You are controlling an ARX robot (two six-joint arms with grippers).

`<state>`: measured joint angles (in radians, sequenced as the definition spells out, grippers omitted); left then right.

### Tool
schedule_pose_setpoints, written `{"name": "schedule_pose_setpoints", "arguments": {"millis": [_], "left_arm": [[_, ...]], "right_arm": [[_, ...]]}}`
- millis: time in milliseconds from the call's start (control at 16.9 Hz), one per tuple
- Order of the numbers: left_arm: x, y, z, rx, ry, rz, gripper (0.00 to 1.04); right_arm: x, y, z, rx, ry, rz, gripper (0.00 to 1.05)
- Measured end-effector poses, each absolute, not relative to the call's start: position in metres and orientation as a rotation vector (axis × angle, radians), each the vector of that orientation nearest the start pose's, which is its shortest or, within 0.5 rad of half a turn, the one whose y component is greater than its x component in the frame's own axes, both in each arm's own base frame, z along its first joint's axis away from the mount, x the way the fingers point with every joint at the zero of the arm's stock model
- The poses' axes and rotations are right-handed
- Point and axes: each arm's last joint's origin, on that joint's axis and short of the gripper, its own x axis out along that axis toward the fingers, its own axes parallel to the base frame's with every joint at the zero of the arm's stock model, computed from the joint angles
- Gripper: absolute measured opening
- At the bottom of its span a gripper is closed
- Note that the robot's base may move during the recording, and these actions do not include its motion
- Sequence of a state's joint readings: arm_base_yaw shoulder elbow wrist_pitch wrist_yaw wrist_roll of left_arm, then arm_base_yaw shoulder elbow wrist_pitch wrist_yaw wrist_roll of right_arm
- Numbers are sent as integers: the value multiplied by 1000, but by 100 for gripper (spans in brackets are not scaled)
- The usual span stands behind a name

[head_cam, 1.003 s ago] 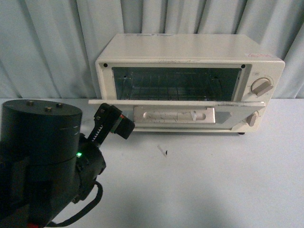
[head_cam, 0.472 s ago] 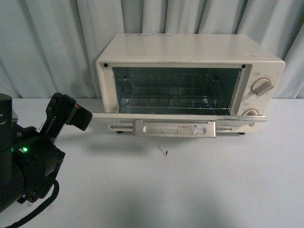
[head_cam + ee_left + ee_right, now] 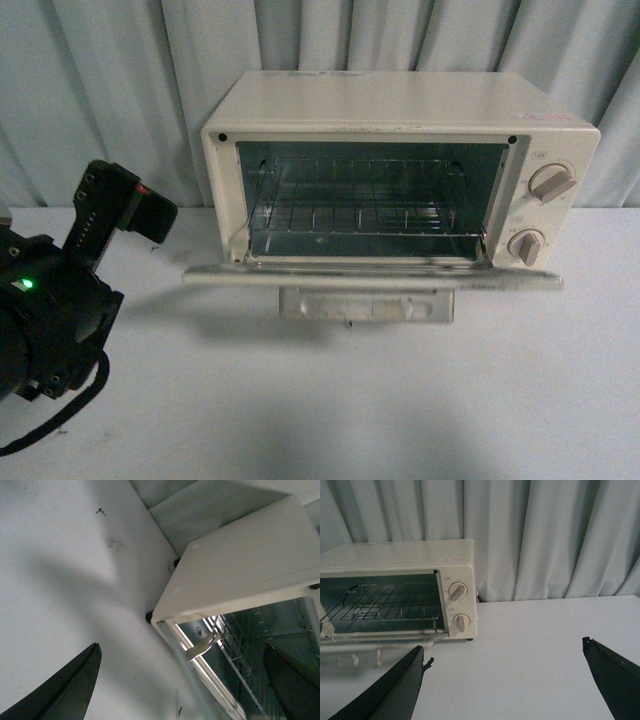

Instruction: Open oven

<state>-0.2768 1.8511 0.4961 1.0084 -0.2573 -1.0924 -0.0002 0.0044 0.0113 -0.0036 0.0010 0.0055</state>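
The oven (image 3: 400,170) looks light and skiddy — take its door (image 3: 370,281) by the bar handle (image 3: 365,304). Both grippers' jaws gape, holding nothing.

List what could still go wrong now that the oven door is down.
1. The door sticks out flat over the table, with its handle hanging below; an arm sweeping low could knock it.
2. The left gripper hangs close beside the oven; a careless turn might bump its side.
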Motion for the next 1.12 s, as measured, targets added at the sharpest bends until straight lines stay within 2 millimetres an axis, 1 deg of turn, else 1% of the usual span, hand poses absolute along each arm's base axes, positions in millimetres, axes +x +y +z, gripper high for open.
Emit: {"name": "schedule_pose_setpoints", "arguments": {"millis": [59, 118, 177, 236, 295, 354, 413, 472, 531, 590, 767, 944, 1121], "left_arm": [[284, -66, 102, -940, 240, 120, 93], [273, -51, 98, -738, 207, 77, 81], [249, -34, 95, -469, 238, 68, 66], [239, -25, 106, -306, 195, 55, 55], [233, -23, 122, -184, 122, 29, 45], [226, -22, 130, -125, 85, 8, 35], [215, -20, 131, -62, 83, -4, 23], [205, -17, 133, -39, 75, -4, 12], [186, -8, 147, -19, 14, 3, 2], [164, 0, 152, -18, 45, 5, 2], [150, 0, 165, -18, 2, 2, 2], [141, 0, 162, -18, 18, 3, 2], [133, 0, 166, -17, 4, 3, 2]], "right_arm": [[97, 0, 167, 6, -3, -2, 98], [97, 0, 167, 6, -3, -1, 98], [97, 0, 167, 6, -3, -1, 98], [97, 0, 167, 6, -3, -1, 98], [97, 0, 167, 6, -4, -1, 98], [97, 0, 167, 6, -3, -1, 98], [97, 0, 167, 6, -3, -1, 98], [97, 0, 167, 6, -4, -1, 98], [97, 0, 167, 6, -4, -1, 98], [97, 0, 167, 6, -3, -1, 98], [97, 0, 167, 6, -3, -1, 98], [97, 0, 167, 6, -3, -1, 98], [97, 0, 167, 6, -3, -1, 98]]}}
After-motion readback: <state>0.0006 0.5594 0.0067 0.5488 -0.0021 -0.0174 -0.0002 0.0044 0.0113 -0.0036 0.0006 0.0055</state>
